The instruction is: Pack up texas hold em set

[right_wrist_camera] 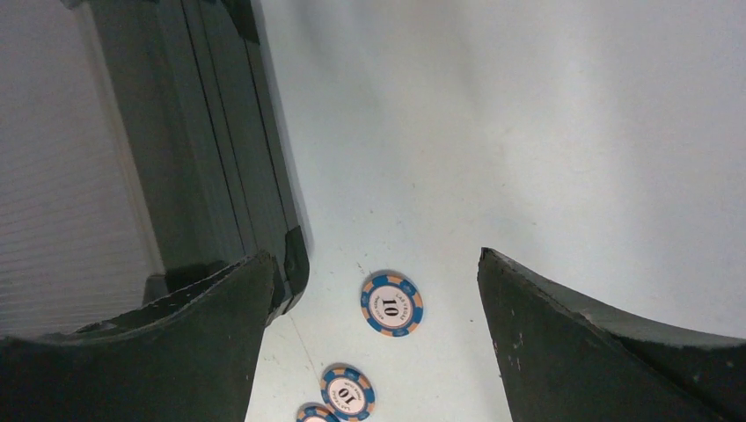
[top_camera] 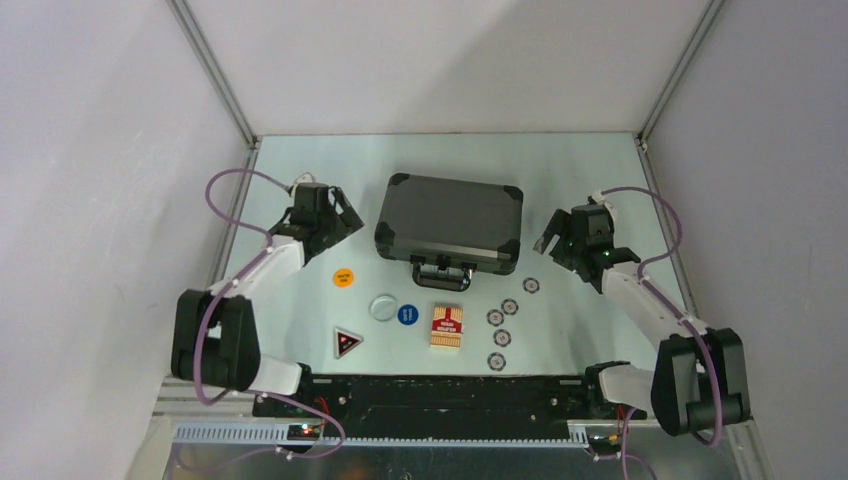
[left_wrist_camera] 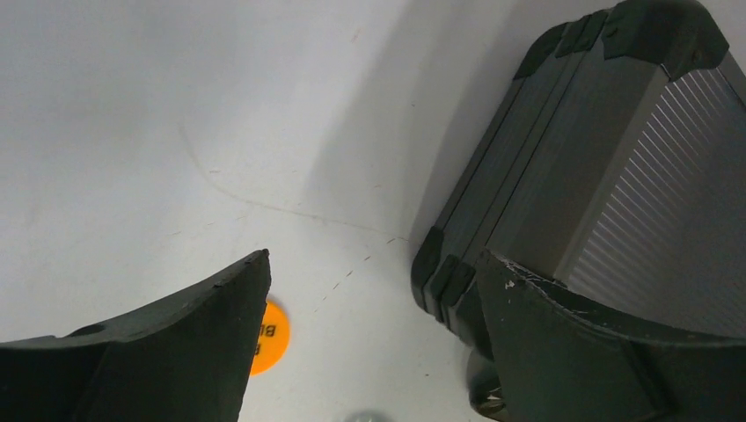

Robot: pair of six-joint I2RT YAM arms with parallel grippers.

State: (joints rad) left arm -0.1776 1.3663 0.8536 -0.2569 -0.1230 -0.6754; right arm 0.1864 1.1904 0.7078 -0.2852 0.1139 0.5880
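Observation:
The dark grey briefcase lies shut in the middle of the table, handle toward the arms. In front of it lie the orange button, white button, blue button, red card box, dark triangular marker and several striped chips. My left gripper hovers open beside the case's left end; its wrist view shows the briefcase, the orange button and the left gripper holding nothing. My right gripper stands open by the case's right end, above chips; the right gripper holds nothing beside the briefcase.
White enclosure walls with metal corner posts ring the table. The arms' black base rail runs along the near edge. Purple cables loop off both arms.

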